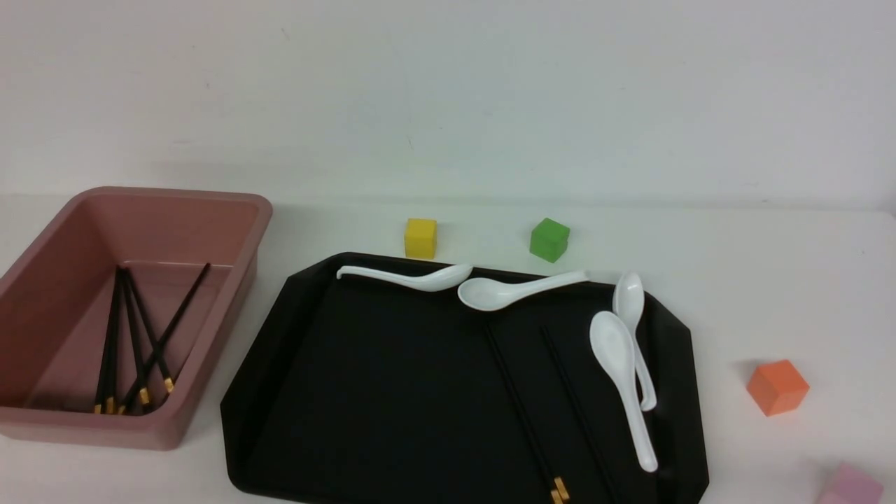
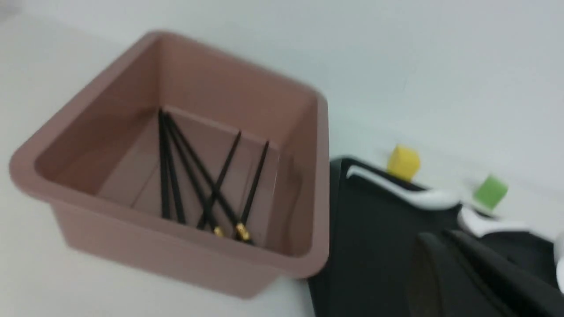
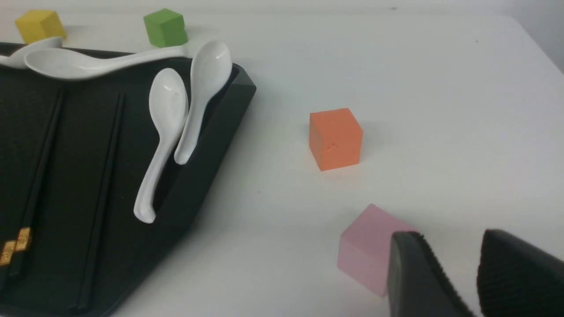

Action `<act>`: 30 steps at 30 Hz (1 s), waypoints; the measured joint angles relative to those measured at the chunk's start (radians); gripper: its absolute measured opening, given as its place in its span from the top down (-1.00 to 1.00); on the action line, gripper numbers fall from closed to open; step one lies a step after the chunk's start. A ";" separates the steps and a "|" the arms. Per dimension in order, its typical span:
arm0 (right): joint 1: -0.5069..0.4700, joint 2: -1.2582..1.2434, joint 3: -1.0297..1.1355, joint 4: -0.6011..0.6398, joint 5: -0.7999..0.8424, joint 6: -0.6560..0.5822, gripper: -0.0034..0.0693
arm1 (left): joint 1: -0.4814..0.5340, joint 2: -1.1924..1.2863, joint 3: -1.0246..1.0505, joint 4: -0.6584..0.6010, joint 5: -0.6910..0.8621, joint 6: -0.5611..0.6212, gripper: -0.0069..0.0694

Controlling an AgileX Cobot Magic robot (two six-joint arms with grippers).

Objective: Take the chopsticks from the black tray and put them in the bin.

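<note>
Nearest the robot, the black chopsticks [image 1: 532, 420] left on the black tray [image 1: 364, 392] run from its near edge toward the far one, gold bands at the near end. They look like three in the right wrist view, black on black, so the count is shaky, and that's my main worry: a pick could easily miss one or grab two at once.

The right hand [image 3: 473, 281] hovers over the surface's near right corner beside the pink cube [image 3: 368, 246], fingers a narrow gap apart and empty. The left hand [image 2: 445, 264] is closed with nothing in it, short of the tray's near edge.

Just right of the sticks lie two white spoons [image 1: 623, 371], one propped on the rim, so a sloppy reach probably knocks them off. Two more spoons [image 1: 455, 283] sit on the far rim.

The bin [image 1: 231, 294], at the left edge, already holds about six chopsticks [image 1: 136, 343] leaning in it. A stick let go crooked could catch on the rim.
</note>
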State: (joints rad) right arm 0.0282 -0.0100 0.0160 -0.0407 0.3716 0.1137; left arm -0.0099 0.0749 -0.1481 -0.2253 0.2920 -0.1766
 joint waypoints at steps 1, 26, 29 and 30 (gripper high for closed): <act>0.000 0.000 0.000 0.000 0.000 0.000 0.25 | -0.003 -0.003 0.007 0.003 -0.006 -0.002 0.85; 0.000 0.000 0.000 0.000 0.000 0.000 0.25 | -0.077 -0.086 0.178 0.164 0.085 -0.024 0.83; 0.000 0.000 0.000 0.000 0.000 0.000 0.25 | -0.077 -0.086 0.178 0.164 0.086 -0.024 0.82; 0.000 0.000 0.000 0.000 0.000 0.000 0.25 | -0.077 -0.086 0.178 0.164 0.086 -0.024 0.81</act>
State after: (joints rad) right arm 0.0282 -0.0100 0.0160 -0.0407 0.3716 0.1137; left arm -0.0868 -0.0115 0.0296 -0.0610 0.3777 -0.2010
